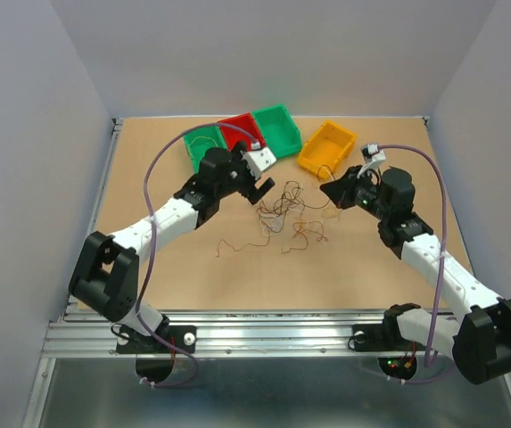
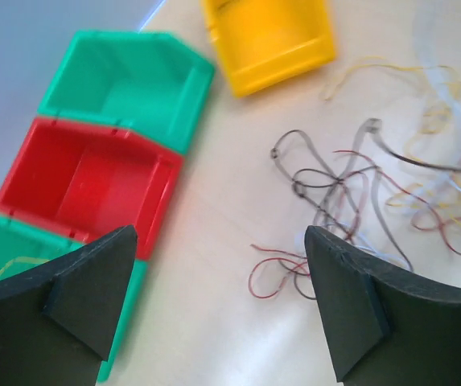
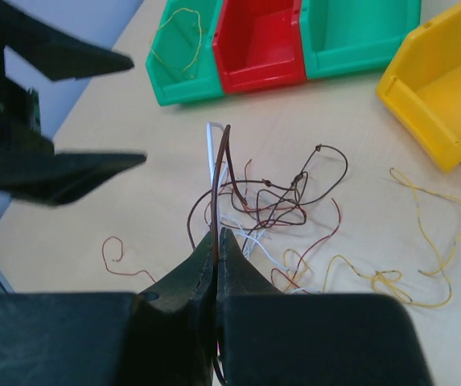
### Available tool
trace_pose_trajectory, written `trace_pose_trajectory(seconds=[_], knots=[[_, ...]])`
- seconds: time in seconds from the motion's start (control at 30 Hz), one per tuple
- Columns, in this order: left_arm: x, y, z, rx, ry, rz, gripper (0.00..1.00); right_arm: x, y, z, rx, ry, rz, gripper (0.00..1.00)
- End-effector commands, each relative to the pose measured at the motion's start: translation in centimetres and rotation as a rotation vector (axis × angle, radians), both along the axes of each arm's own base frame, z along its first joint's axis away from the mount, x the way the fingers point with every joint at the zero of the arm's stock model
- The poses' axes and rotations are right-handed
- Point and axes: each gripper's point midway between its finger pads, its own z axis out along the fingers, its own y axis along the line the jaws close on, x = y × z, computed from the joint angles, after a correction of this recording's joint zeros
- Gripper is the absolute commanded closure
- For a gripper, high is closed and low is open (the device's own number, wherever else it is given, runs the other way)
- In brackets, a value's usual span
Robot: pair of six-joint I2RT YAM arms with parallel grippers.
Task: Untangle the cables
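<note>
The cables (image 1: 286, 212) lie as a loose tangle of thin brown, red, white and yellow wires in the middle of the table. My right gripper (image 1: 331, 190) is at the tangle's right side. In the right wrist view it (image 3: 217, 240) is shut on a brown wire (image 3: 216, 173) that rises straight up from the jaws, with a white wire beside it. My left gripper (image 1: 259, 185) hovers at the tangle's upper left. It (image 2: 218, 241) is open and empty, and the tangle (image 2: 359, 189) lies just right of its right finger.
A green bin (image 1: 203, 143) holding a yellow wire, a red bin (image 1: 242, 132), another green bin (image 1: 278, 127) and a yellow bin (image 1: 326, 147) stand at the back. A single reddish wire (image 1: 228, 245) lies apart, left of the tangle. A yellow wire (image 3: 423, 233) trails to the right.
</note>
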Motion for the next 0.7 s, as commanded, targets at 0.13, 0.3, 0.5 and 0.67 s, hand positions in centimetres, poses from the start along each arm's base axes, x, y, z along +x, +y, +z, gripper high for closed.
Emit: trace_pose_trajectory(seconds=[0.13,0.3,0.5,0.67], knots=[[-10.2,-4.3,5.0,0.037,-0.509,-0.479,0.02,0.1,0.7,3.3,0.081,-0.085,0.006,0.99],[-11.5,-4.5,4.2,0.097,-0.658,-0.484,0.08,-0.2,1.2,3.3,0.091,-0.084,0.042,0.99],[-11.3,-5.3,3.5,0.14,-0.76,-0.437,0.14,-0.5,1.6,3.5,0.103,-0.087,0.063,0.99],[-10.3,-5.9,3.4,0.151,-0.803,-0.334,0.16,-0.8,1.6,3.5,0.103,-0.091,0.071,0.99]])
